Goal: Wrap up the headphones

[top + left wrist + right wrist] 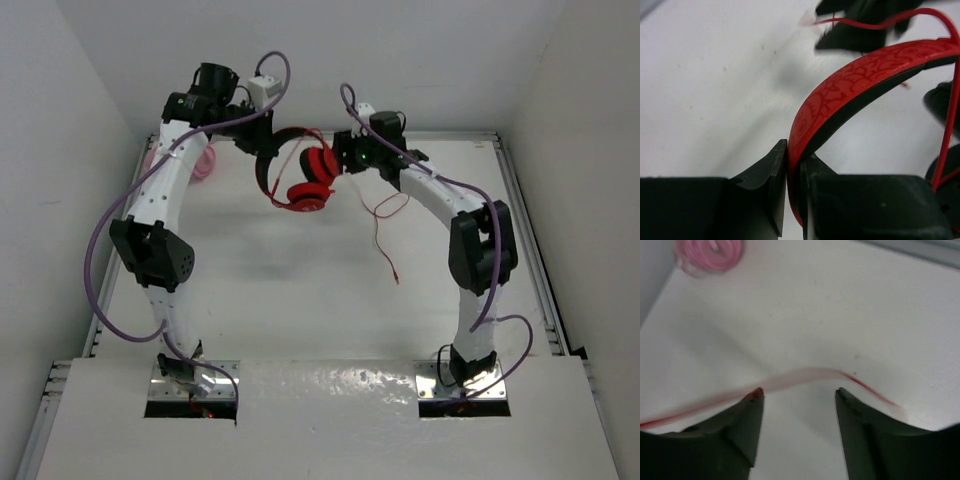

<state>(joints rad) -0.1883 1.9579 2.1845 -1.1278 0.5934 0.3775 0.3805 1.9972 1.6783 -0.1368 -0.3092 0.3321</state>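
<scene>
The red headphones (305,170) hang in the air over the back of the table, ear cups stacked low. My left gripper (262,147) is shut on the black-lined headband (850,85), pinched between both fingers at the band's left end. My right gripper (345,157) is open just right of the ear cups. The thin red cord (385,235) trails from there down onto the table. In the right wrist view the cord (805,376) runs blurred across just beyond the spread fingertips (757,396), not held.
A pale pink coiled thing lies at the back left of the table, also seen in the right wrist view (710,255). White walls close in on the left, back and right. Purple cables loop off both arms.
</scene>
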